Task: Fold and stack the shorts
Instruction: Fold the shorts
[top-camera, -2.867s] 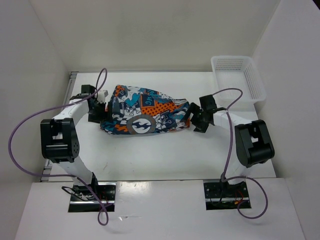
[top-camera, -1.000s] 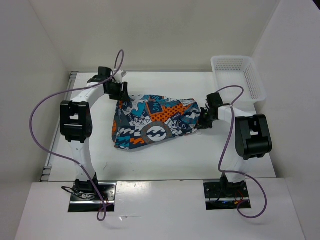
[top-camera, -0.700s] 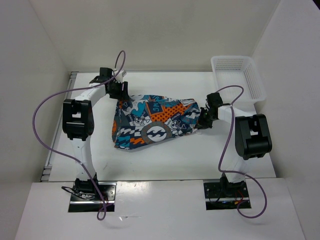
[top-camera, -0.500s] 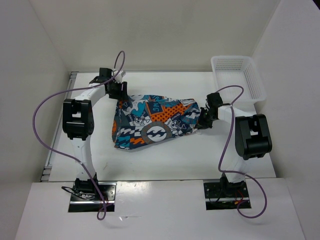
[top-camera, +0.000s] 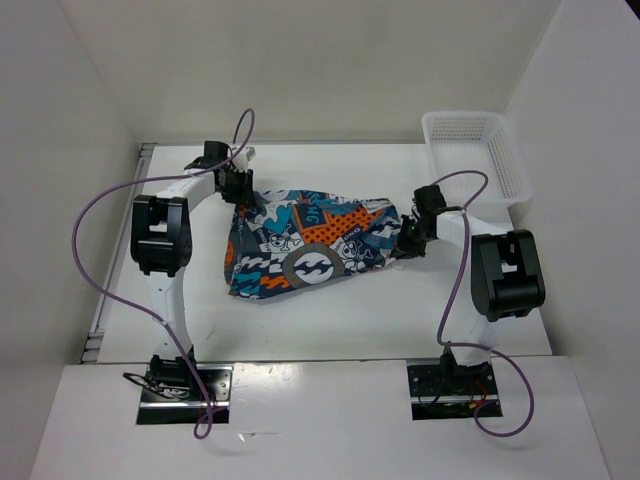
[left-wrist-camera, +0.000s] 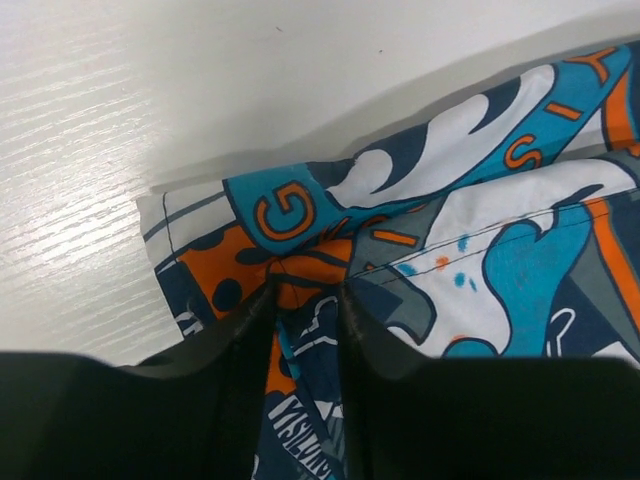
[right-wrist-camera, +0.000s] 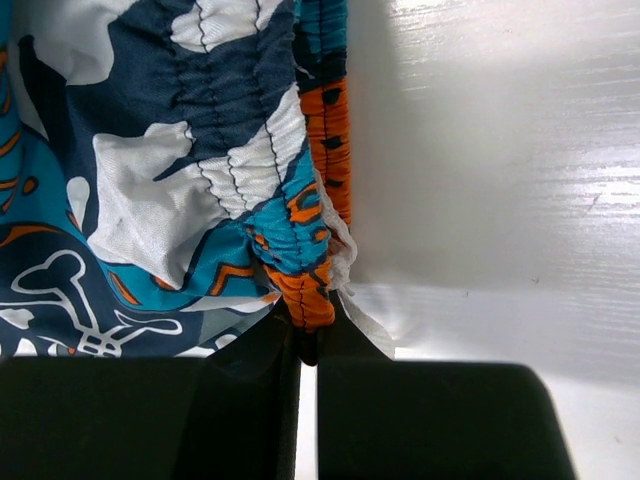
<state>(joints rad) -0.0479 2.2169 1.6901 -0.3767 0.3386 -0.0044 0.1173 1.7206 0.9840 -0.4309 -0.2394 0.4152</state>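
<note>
The right fingers (right-wrist-camera: 258, 362) are pressed together on the gathered orange waistband edge of the shorts (top-camera: 305, 245). The left fingers (left-wrist-camera: 240, 340) are closing on a fold at the far hem corner. The shorts lie mid-desk (top-camera: 330, 320), long axis left to right, waistband pointing right.

The shorts (left-wrist-camera: 480, 250) bear an orange letter G; other lettering includes an orange S.
</note>
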